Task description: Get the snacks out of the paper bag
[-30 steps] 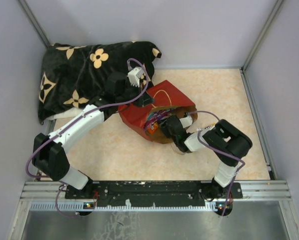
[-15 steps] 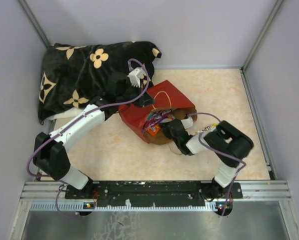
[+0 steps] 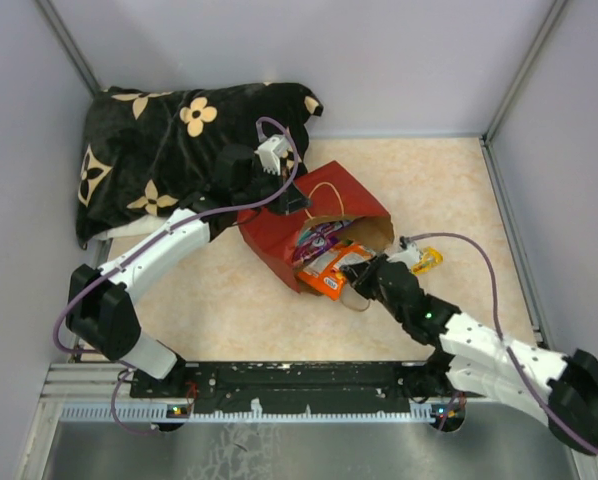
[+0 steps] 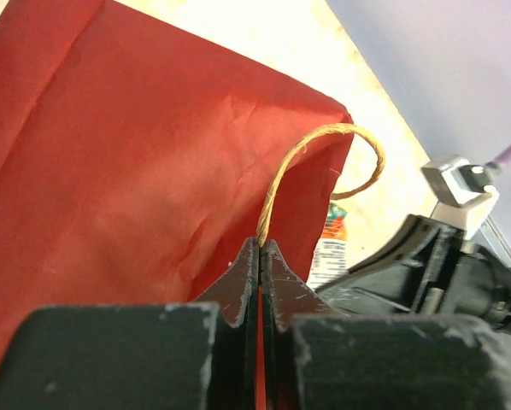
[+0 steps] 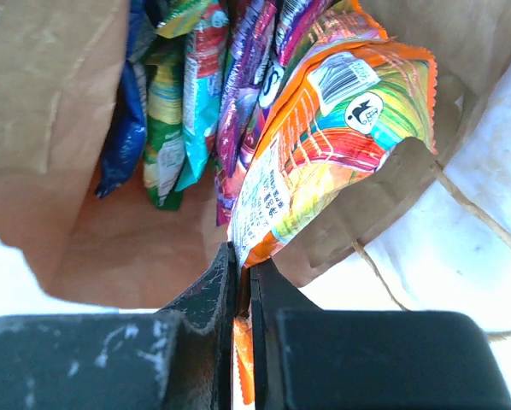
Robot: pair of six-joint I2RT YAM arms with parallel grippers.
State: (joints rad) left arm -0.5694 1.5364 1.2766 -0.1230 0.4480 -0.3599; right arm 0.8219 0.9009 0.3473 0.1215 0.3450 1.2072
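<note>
top external: pillow [image 3: 169, 150] behind paper bag [image 3: 279, 235]; yellow packet [image 3: 427, 261] beside bag mouth

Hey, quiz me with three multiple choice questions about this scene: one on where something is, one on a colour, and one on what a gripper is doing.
1. Where is the yellow pack? A inside the paper bag; B on the table beside the bag; C in the left gripper.
2. What colour is the packet in the right gripper? A blue; B orange; C green.
3. How is the left gripper? A open; B shut on nothing; C shut on the bag's handle.

Answers:
1 B: it lies on the bare table just right of the bag's mouth.
2 B: the closed jaws pinch the corner of an orange packet at the bag's mouth.
3 C: the twine loop comes out from between its closed jaws.
</note>
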